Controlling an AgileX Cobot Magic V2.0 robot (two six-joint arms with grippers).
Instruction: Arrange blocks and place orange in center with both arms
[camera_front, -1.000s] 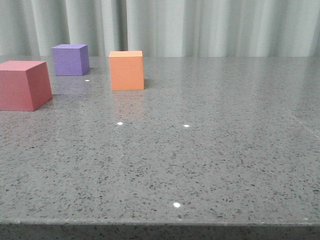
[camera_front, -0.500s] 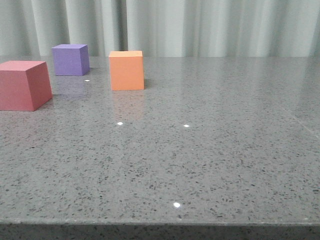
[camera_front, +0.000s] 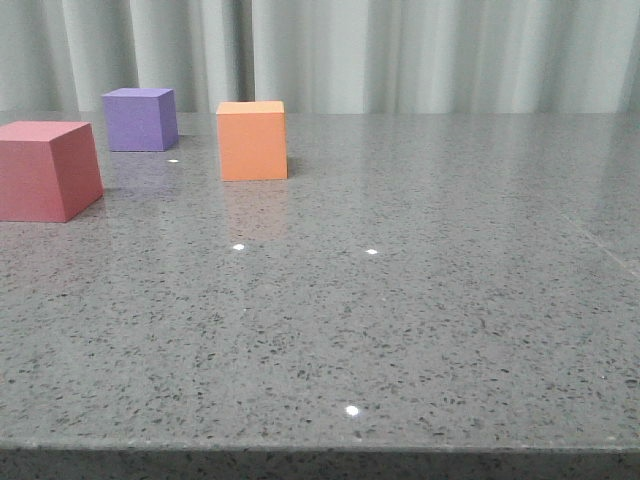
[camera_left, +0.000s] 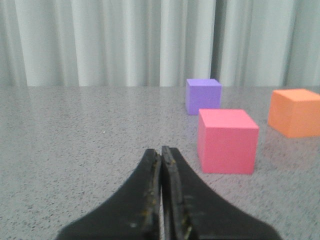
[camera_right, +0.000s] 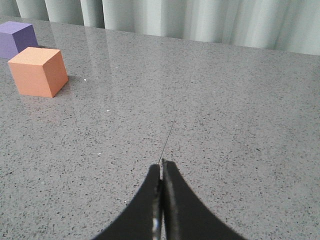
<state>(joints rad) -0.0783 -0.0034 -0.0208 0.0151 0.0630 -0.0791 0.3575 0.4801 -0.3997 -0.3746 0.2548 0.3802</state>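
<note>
Front view: orange cube (camera_front: 253, 141) stands right of purple cube (camera_front: 141, 119) and pinkish-red cube (camera_front: 45, 170), all apart. Left wrist view: my left gripper (camera_left: 161, 152), fingers together, empty. Right wrist view: my right gripper (camera_right: 161, 167), likewise closed, empty.

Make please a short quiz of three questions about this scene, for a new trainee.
1. True or false: the left gripper holds the pinkish-red cube.
2. In the front view, which cube stands farthest back: A purple cube, B orange cube, C pinkish-red cube?
3. Fill in: the right gripper is ____ and holds nothing.

Key: 1 false, both grippers are shut and empty; 2 A; 3 shut.
</note>
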